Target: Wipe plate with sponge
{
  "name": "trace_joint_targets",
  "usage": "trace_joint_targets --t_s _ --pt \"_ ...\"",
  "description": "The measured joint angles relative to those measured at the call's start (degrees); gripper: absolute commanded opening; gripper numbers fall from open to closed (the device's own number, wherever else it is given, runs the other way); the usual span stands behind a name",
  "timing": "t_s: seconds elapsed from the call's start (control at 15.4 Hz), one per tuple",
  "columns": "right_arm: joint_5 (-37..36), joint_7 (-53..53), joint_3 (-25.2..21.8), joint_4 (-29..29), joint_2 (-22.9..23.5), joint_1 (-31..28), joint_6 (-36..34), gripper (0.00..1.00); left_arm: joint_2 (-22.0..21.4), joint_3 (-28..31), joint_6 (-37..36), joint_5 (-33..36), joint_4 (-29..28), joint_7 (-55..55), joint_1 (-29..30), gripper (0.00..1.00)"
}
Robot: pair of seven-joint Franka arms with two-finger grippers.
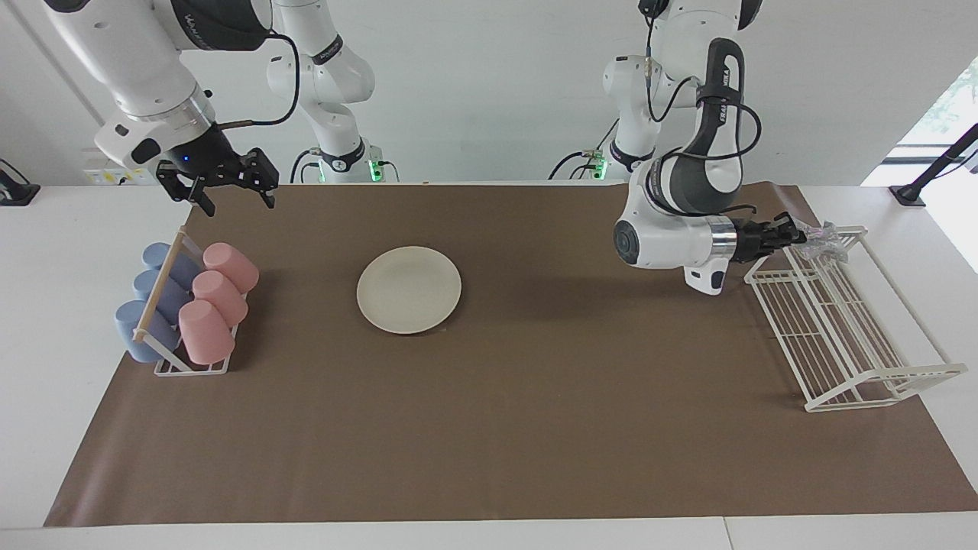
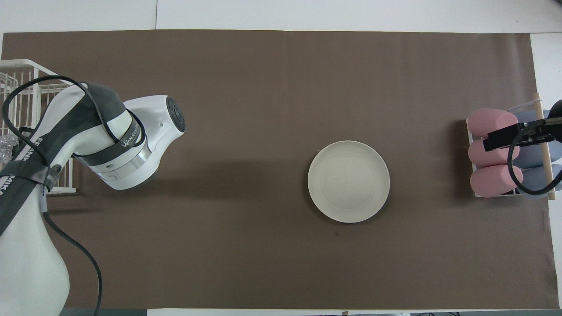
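The cream plate (image 1: 409,289) lies on the brown mat, toward the right arm's end of the table; in the overhead view the plate (image 2: 348,181) is bare. My left gripper (image 1: 795,234) points sideways and is shut on the silvery mesh sponge (image 1: 819,237), holding it over the end of the white wire rack (image 1: 840,328) nearer to the robots. In the overhead view the left arm hides that gripper, and a bit of the sponge (image 2: 6,147) shows. My right gripper (image 1: 226,191) is open and empty in the air by the cup holder; it also shows in the overhead view (image 2: 505,137).
A holder with pink and blue cups (image 1: 191,305) lying on their sides stands at the right arm's end, also in the overhead view (image 2: 494,153). The wire rack (image 2: 26,92) stands at the left arm's end. The brown mat (image 1: 535,397) covers the table.
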Motion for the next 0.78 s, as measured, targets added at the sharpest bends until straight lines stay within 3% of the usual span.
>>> trace_joint_targets --t_s 0.32,0.78 --pt "-2.36 0.56 0.1 0.08 0.0 0.18 0.0 1.0 5.28 0.1 5.19 0.59 7.35 -2.42 3.54 0.0" --pt "-3.25 0.71 0.39 0.18 0.0 0.49 -0.13 1.0 6.76 0.03 7.75 -1.67 7.34 -8.87 4.86 0.0"
